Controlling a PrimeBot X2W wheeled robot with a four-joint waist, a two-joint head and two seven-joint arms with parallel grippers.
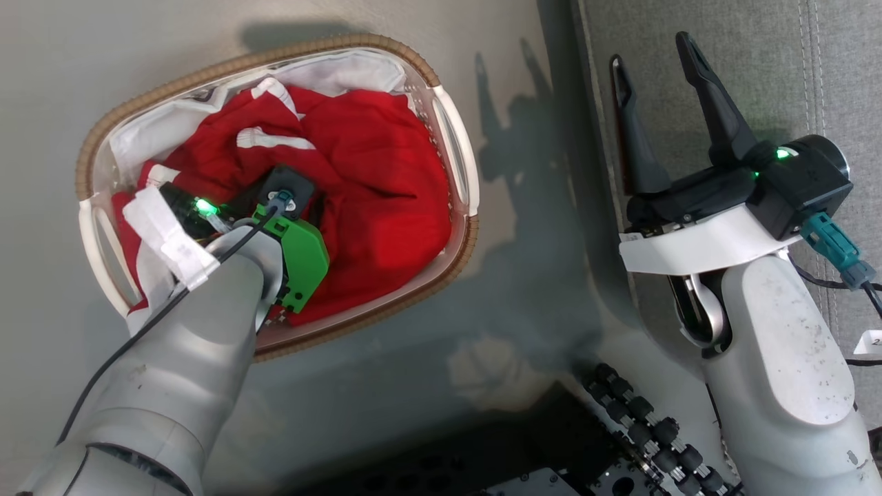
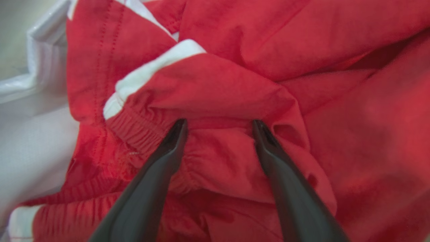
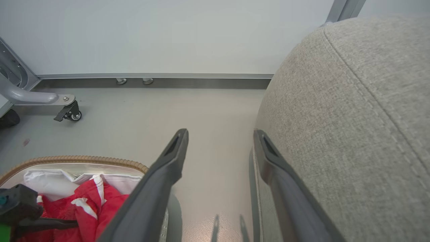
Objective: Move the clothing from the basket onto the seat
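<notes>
Both jaw pairs are spread, nothing pinched. Left gripper [image 2: 219, 122] is set astride a clothing [image 2: 218, 84] fold in the basket [image 1: 207, 70]; fold should be pinched deep before lifting.

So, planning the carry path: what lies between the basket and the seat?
Head view: bare floor, crossed by shadows, between basket and seat.

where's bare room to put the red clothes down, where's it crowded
Free: the seat, bare beside the open right gripper; the floor strip between basket and seat. Crowded: the basket, filled with clothing, left gripper among it.
</notes>
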